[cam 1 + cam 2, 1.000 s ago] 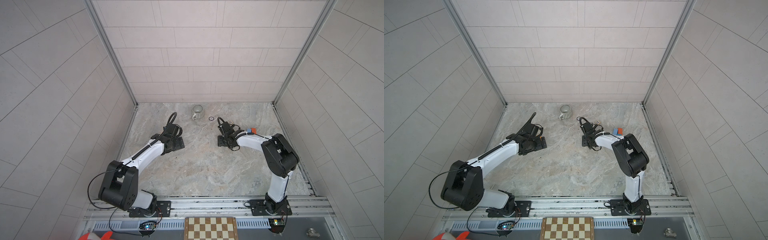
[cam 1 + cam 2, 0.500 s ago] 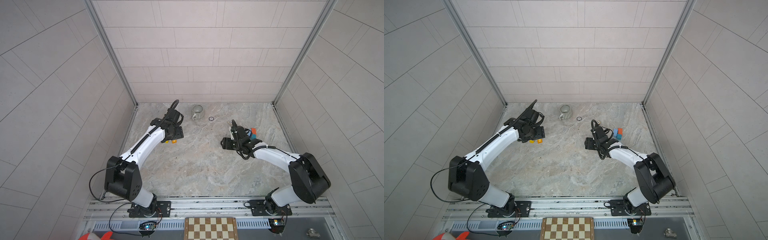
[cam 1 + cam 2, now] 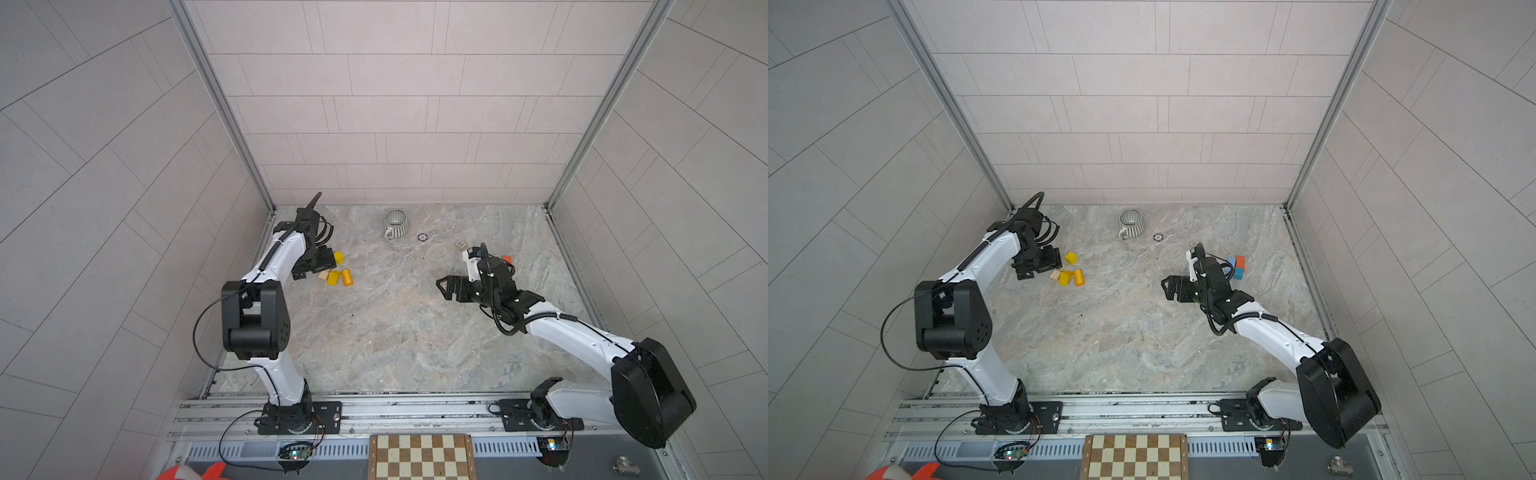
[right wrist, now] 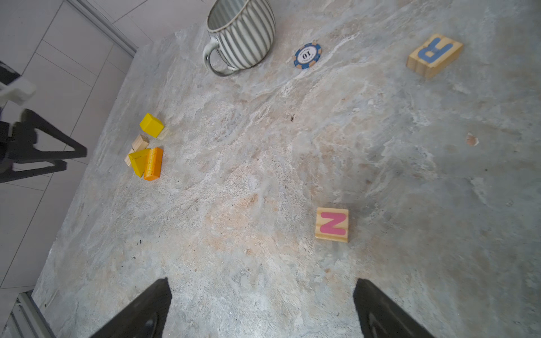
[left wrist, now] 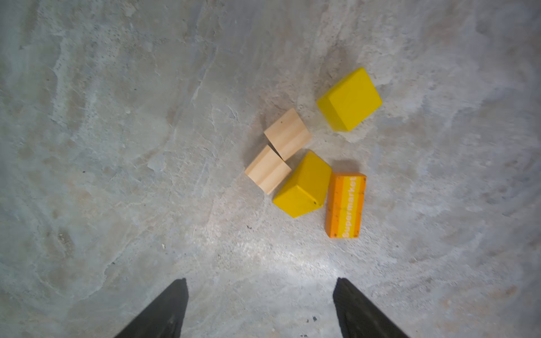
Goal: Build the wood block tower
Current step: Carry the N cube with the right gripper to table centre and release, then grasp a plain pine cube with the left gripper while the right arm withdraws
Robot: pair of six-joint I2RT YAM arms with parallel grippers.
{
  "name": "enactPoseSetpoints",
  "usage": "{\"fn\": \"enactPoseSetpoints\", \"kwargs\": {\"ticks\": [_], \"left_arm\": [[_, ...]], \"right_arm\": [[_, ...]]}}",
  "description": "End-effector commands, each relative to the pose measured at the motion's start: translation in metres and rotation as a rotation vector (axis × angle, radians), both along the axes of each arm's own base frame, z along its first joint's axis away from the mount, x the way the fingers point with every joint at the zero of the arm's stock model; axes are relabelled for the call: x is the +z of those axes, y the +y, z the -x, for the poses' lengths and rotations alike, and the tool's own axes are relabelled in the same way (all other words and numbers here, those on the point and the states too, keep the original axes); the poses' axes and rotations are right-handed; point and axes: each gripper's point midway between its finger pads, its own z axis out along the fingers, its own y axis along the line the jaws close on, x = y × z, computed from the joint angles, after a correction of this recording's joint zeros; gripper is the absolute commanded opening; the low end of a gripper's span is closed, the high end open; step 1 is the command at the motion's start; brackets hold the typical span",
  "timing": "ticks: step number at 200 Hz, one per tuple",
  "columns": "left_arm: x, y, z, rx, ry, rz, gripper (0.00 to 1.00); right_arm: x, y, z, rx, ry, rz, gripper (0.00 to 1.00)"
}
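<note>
One orange-red block [image 3: 1240, 262], top views only

We see left arm [image 3: 277, 257]: white shells, black joint housings [image 3: 254, 320], thin black cable [image 3: 198, 332] looping off elbow, bundle of black wires [image 3: 326, 230] at wrist. Over to right arm [image 3: 575, 337]: same white links, big black housing, ribbed black hose [image 3: 544, 319]. Black base plates [image 3: 330, 415], screws visible. Now left gripper [image 5: 260, 279], right gripper [image 4: 262, 279]: black tapered fingers.

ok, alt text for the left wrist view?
Lying loose and unstacked on a grey stone table: a yellow cube, another yellow block, two plain wood pieces and an orange block printed Supermarket. The open left gripper holds nothing.
</note>
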Motion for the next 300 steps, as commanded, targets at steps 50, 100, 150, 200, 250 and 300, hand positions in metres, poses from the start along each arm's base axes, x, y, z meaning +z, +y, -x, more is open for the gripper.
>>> {"fn": "enactPoseSetpoints", "kwargs": {"ticks": [50,100,150,200,250,300], "left_arm": [[-0.022,0.014,-0.033,-0.125,0.096,-0.096,0.83],[-0.043,0.023,-0.037,-0.139,0.164,-0.145,0.82],[-0.062,0.018,-0.040,-0.145,0.185,-0.117,0.82],[-0.069,0.016,-0.047,-0.148,0.182,-0.106,0.81],[-0.075,0.013,-0.054,-0.152,0.181,-0.092,0.74],[-0.082,0.010,-0.059,-0.158,0.186,-0.077,0.62]], "right_arm": [[0.005,0.006,0.002,0.024,-0.022,-0.028,1.00],[0.000,0.008,0.001,0.028,-0.012,-0.029,0.97],[-0.004,0.009,0.000,0.029,-0.001,-0.024,0.96],[-0.010,0.009,-0.001,0.027,0.014,-0.014,0.96],[-0.015,0.009,-0.002,0.023,0.024,-0.006,0.94],[-0.021,0.009,-0.003,0.018,0.043,0.004,0.90]]}}
